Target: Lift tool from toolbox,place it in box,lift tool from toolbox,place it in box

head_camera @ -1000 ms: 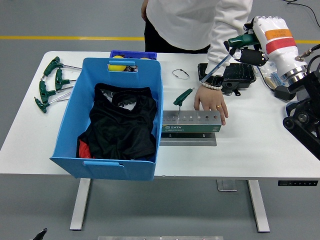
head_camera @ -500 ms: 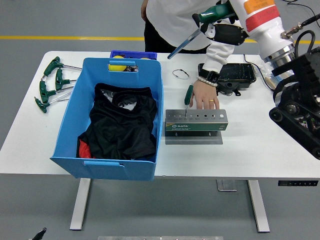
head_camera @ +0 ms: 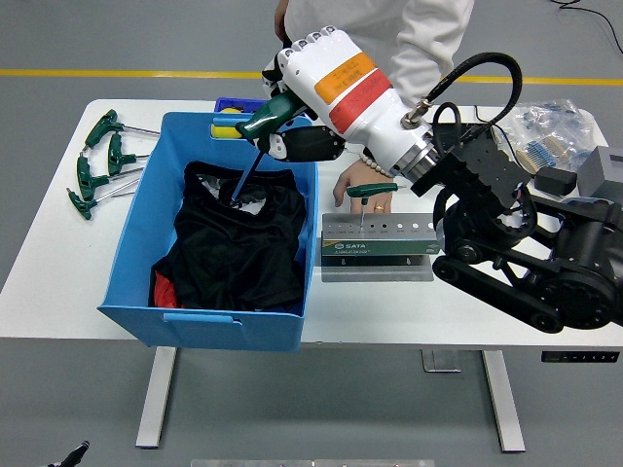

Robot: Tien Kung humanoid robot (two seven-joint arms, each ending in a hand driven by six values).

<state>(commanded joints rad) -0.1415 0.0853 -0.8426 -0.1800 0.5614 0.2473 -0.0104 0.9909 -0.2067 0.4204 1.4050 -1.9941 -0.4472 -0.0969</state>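
My right hand (head_camera: 292,122) is shut on a green-handled T-wrench (head_camera: 255,131) and holds it over the blue box (head_camera: 209,321), its shaft pointing down at the black cloth (head_camera: 238,243) inside. The grey tool stand (head_camera: 378,241) sits to the right of the box with one green-handled wrench (head_camera: 370,191) still standing in it. A person's hand (head_camera: 358,187) rests on the table just behind the stand. Only the tip of my left hand is in view, at the bottom left edge.
Several green T-wrenches (head_camera: 102,161) lie on the table left of the box. A small blue bin (head_camera: 234,105) with a yellow object stands behind the box. A clear plastic bag (head_camera: 550,125) lies at the back right.
My right arm swung far left with the wrench, from above the stand's right side to over the blue box. The person's hand stayed by the stand.
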